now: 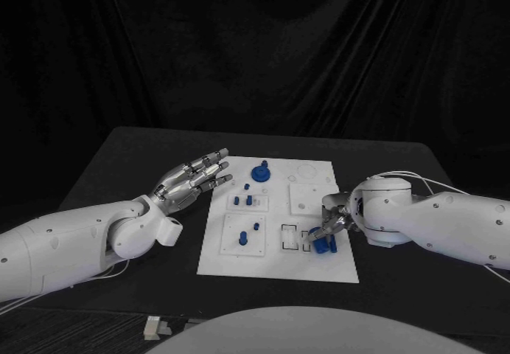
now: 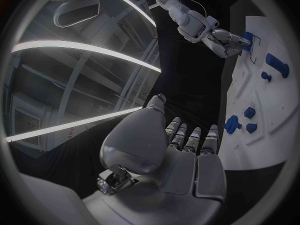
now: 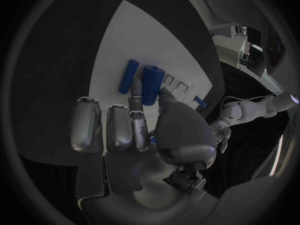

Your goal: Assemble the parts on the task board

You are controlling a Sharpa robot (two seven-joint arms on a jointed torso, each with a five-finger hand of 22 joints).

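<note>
The white task board [image 1: 319, 259] lies in the middle of the black table [image 1: 127, 155]. The left hand [image 1: 194, 181] hovers at the board's left edge, fingers spread and holding nothing. The right hand [image 1: 329, 226] reaches down near the board's right edge, fingertips at 2 blue cylinders [image 3: 142, 81] lying side by side there; it is closing on the thicker one. Other blue parts [image 1: 260, 175] stand further along the board.

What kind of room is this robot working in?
Probably a robot test lab: a black table before dark curtains, holding a white task board with small blue parts to practise assembling.
</note>
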